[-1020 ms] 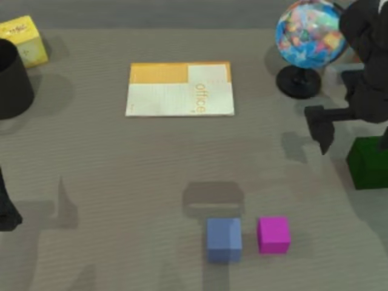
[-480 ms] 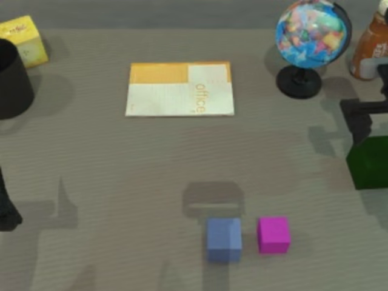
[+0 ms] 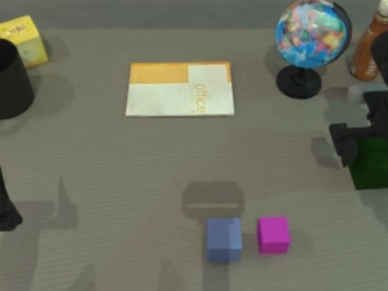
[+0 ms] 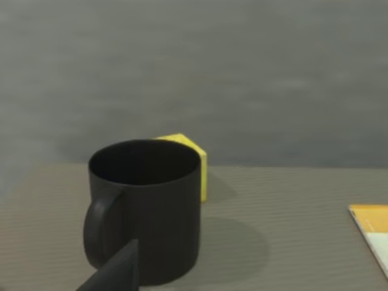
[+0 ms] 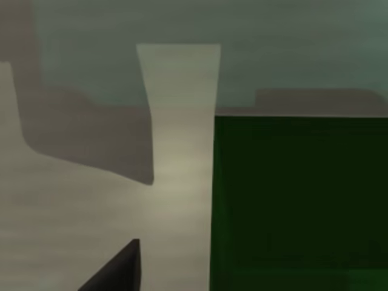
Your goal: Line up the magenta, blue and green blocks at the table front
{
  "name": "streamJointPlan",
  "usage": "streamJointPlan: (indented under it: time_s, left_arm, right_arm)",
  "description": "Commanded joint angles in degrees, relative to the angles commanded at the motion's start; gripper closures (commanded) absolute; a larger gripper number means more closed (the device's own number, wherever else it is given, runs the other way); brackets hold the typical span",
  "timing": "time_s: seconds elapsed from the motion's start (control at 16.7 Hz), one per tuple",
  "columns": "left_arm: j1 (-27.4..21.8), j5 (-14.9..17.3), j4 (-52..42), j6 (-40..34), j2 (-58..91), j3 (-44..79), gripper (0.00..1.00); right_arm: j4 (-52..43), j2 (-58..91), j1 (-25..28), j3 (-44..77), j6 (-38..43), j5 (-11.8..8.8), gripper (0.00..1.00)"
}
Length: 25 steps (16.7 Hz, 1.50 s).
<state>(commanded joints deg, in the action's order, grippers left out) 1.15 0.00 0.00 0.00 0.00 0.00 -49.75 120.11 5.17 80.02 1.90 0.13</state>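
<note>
The dark green block [image 3: 370, 167] sits at the table's [image 3: 121, 170] right edge. My right gripper [image 3: 371, 138] hangs open over it, one dark finger [image 3: 342, 142] just off the block's left face; the other finger is out of view. In the right wrist view the green block [image 5: 297, 200] fills one side, and a fingertip [image 5: 124, 267] stands apart from it over bare table. The periwinkle-blue block [image 3: 224, 239] and the magenta block [image 3: 273, 234] rest side by side near the front, a small gap between them. My left gripper [image 3: 6, 212] is parked at the left edge.
An orange-and-cream book [image 3: 180, 89] lies at the back middle. A globe [image 3: 311, 36] and an orange bottle [image 3: 368, 51] stand at the back right. A black mug [image 3: 12, 79] and a pale yellow box [image 3: 24, 39] stand at the back left.
My right gripper has shifted right and toward the front, coming down around the green block; the orange bottle behind it now shows. The blocks and the left arm have not moved.
</note>
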Motion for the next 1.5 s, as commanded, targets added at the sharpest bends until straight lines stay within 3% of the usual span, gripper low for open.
streamJointPlan:
  time_s: [0.42, 1.2, 1.5]
  left_arm:
    - [0.0, 0.0, 0.0, 0.0, 0.0, 0.0, 0.0]
    - [0.0, 0.0, 0.0, 0.0, 0.0, 0.0, 0.0]
    - [0.0, 0.0, 0.0, 0.0, 0.0, 0.0, 0.0]
  right_arm:
    - [4.97, 2.16, -0.01, -2.97, 0.02, 0.01, 0.0]
    - [4.97, 2.16, -0.01, -2.97, 0.02, 0.01, 0.98]
    - [4.97, 2.16, -0.01, -2.97, 0.02, 0.01, 1.0]
